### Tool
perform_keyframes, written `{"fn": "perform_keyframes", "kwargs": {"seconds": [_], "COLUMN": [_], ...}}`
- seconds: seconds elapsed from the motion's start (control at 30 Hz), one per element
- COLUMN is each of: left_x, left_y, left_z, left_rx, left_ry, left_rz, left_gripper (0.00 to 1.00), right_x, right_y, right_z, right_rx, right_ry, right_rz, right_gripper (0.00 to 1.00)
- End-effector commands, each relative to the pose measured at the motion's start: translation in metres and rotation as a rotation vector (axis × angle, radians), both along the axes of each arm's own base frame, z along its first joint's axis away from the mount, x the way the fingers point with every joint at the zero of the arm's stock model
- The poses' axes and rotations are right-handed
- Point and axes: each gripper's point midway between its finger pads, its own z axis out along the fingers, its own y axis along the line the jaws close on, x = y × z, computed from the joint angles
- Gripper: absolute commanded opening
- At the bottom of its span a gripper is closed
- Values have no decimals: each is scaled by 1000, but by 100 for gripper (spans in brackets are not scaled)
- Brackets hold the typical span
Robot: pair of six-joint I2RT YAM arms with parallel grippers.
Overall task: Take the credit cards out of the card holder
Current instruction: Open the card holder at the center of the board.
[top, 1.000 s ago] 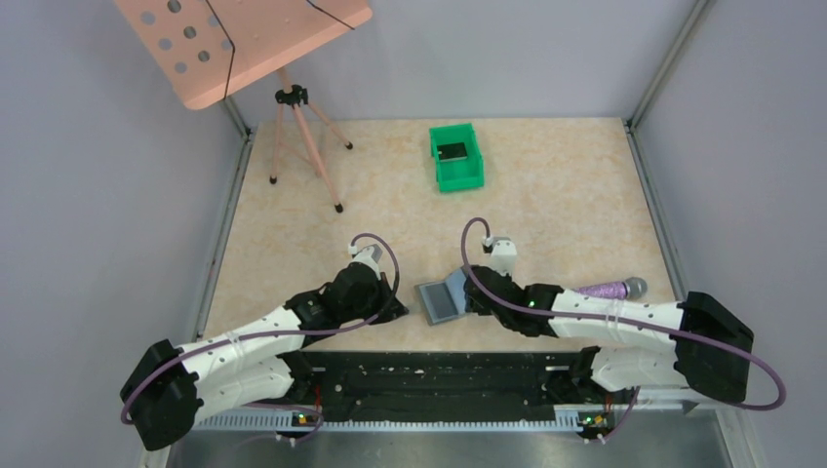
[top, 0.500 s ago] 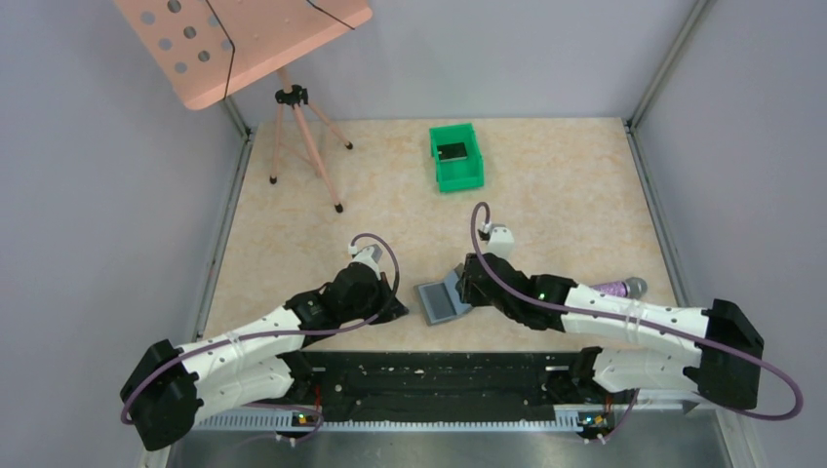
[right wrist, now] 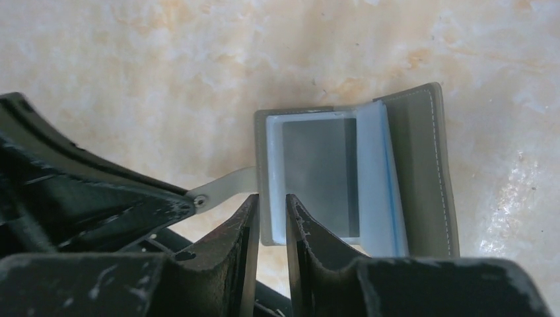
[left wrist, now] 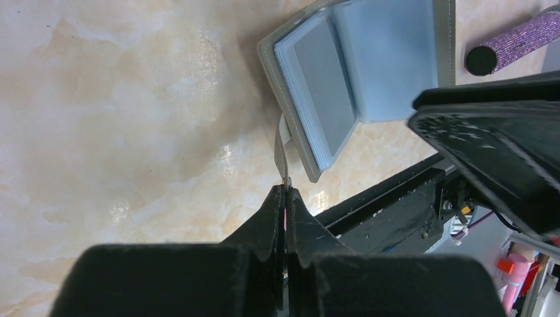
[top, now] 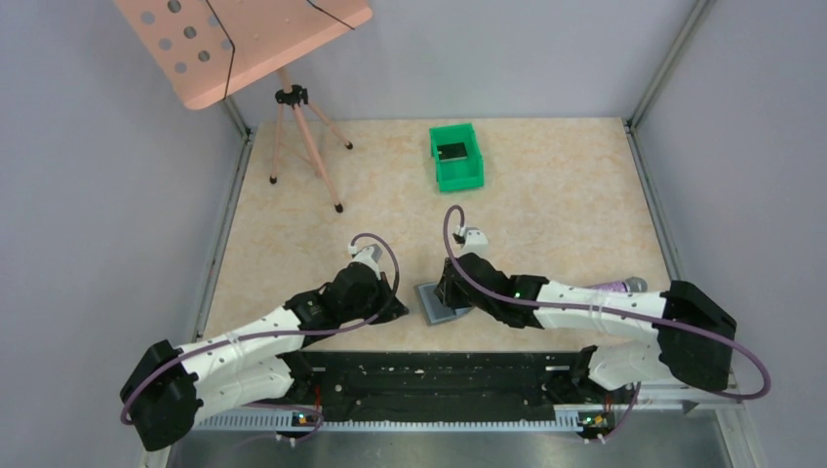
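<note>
Where the open card holder (top: 430, 304) lies on the worktop (top: 566, 195), lower centre of the top view, left jaws pinch its grey tab (left wrist: 281, 140); right jaws, slightly apart, hover above the holder, holding nothing.

Grey walls (top: 546, 49), beige marbled tabletop (top: 566, 195), pink perforated stand (top: 244, 39) on tripod (top: 304, 136)

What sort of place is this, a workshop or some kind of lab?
Probably a robot test cell in a lab: a left arm and right arm bolted to a table edge, plain grey walls boxing it in, and stray props, a card holder, green bin and music stand.
</note>
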Motion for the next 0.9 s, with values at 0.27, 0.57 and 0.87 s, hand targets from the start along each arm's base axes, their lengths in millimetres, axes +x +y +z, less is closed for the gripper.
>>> {"fn": "perform_keyframes", "kwargs": {"seconds": [0.27, 0.57, 0.87], "left_x": [5, 6, 6], "left_y": [11, 18, 18], "left_z": [-14, -13, -10], "left_rx": [59, 80, 76], "left_ry": [-14, -30, -34], "left_rz": [29, 49, 49], "left_gripper": [0, 0, 0], "right_x": [19, 8, 13], "right_y": [-55, -74, -51], "right_z": [-75, -96, -56], "right_rx": [-128, -175, -94], "right_ry": [83, 129, 71], "right_rz": [-128, -174, -98], "right_gripper": [21, 20, 24]}}
